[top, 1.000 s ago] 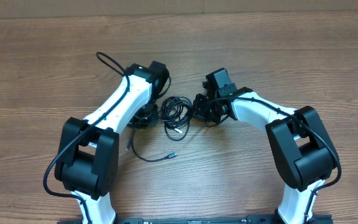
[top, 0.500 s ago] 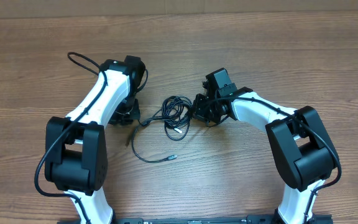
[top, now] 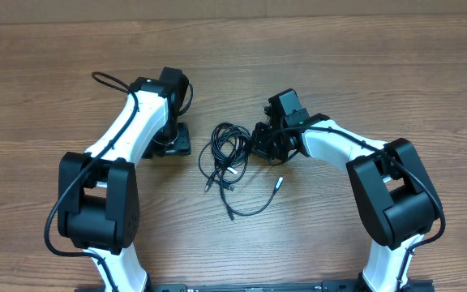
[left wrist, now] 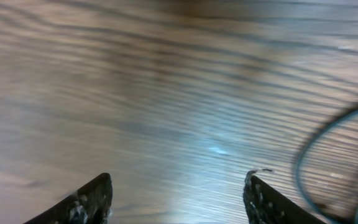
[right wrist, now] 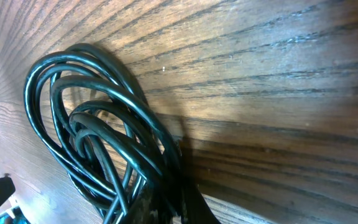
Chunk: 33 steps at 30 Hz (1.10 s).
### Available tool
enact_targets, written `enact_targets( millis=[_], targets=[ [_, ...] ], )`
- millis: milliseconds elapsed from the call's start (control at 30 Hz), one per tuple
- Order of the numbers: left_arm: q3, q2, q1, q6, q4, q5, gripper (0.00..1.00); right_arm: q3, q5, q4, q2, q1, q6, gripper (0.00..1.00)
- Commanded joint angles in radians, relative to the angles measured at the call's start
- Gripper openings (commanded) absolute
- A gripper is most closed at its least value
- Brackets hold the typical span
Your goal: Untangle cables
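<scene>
Left jaws: spread, empty, over bare desk [left wrist: 166, 93]. Right jaws: pressed together, pinching cables [top: 227, 150] at their right edge; cables lie mid-desk between arms. Risk I see: lone pull drags whole bunch, tightening loops.

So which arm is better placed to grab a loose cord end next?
Probably left: the left gripper is open and empty beside the cables, while the right gripper is shut on them.

We have one open, one closed.
Our left gripper [left wrist: 178, 182] has its fingers spread wide apart; our right gripper [top: 263, 144] is clamped tight, and only the right one points inward.
</scene>
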Motion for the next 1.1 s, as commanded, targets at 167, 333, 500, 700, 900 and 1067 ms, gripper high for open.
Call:
enact_targets(
  millis=[167, 333, 500, 700, 900, 1067],
  targets=[
    [-0.021, -0.008, -0.004, 0.068, 0.080, 0.264, 0.54, -0.013, 0.047, -0.005, 0.023, -0.008, 0.000, 0.06],
    [-0.073, 0.020, -0.013, 0.068, 0.140, 0.280, 0.47, -0.013, 0.047, -0.005, 0.023, -0.008, 0.000, 0.06],
    [-0.116, 0.045, -0.017, 0.068, 0.195, 0.283, 0.44, -0.013, 0.047, -0.005, 0.023, -0.008, 0.000, 0.07],
    [-0.148, 0.045, -0.018, 0.064, 0.246, 0.284, 0.44, -0.013, 0.047, -0.005, 0.023, -0.008, 0.000, 0.07],
    [-0.150, 0.045, -0.041, 0.062, 0.246, 0.284, 0.44, -0.013, 0.047, -0.005, 0.023, -0.008, 0.000, 0.07],
    [-0.150, 0.045, -0.083, 0.049, 0.244, 0.282, 0.43, -0.013, 0.047, -0.005, 0.023, -0.008, 0.000, 0.07]
  ],
)
